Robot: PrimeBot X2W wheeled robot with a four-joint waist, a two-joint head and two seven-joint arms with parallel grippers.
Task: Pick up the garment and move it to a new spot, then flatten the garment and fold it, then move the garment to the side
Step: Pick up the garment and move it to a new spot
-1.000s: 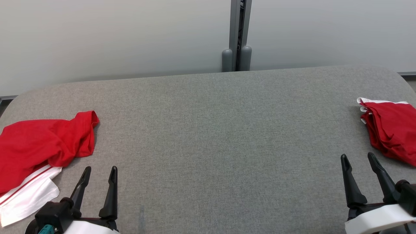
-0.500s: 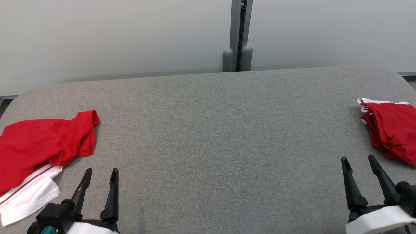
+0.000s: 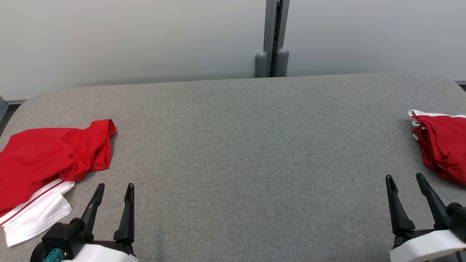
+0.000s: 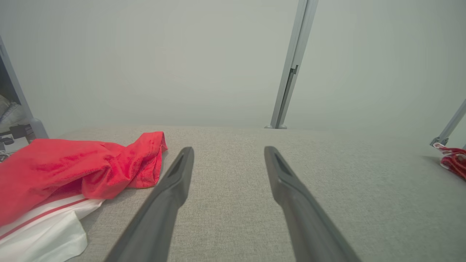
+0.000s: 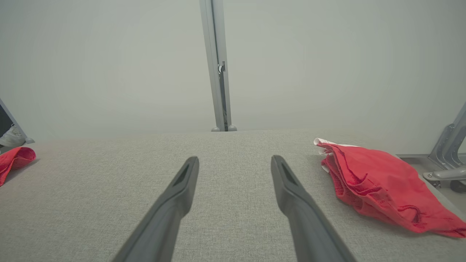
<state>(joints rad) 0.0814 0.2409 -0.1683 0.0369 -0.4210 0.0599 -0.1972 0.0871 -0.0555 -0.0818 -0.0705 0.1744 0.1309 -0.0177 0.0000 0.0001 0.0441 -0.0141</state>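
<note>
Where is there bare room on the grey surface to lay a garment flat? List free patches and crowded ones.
Free: the middle of the grey surface, between the crumpled red garment at the left and the bunched red garment at the right edge, from the left gripper and right gripper back to the far rim. Crowded: both ends.

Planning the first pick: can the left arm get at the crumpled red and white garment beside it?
Probably yes: the left gripper stands open right beside the garment, with only bare grey table between them.
</note>
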